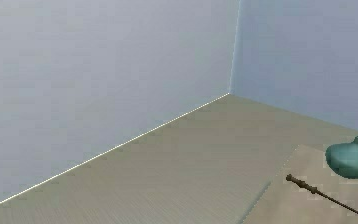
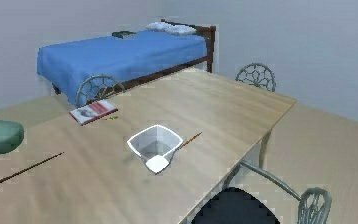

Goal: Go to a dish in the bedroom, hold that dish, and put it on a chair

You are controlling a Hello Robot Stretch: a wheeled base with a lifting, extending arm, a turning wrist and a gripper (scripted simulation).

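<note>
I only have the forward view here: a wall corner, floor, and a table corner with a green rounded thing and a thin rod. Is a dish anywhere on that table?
Observer: Yes, in the arm side view a white square dish stands near the middle of the table.
Operator: Any chair nearby to set it on?
Observer: A wire-backed chair stands at the table's end, toward that view's upper right.
Operator: Is this the bedroom at all?
Observer: A bed with a blue cover stands beyond the table.
</note>
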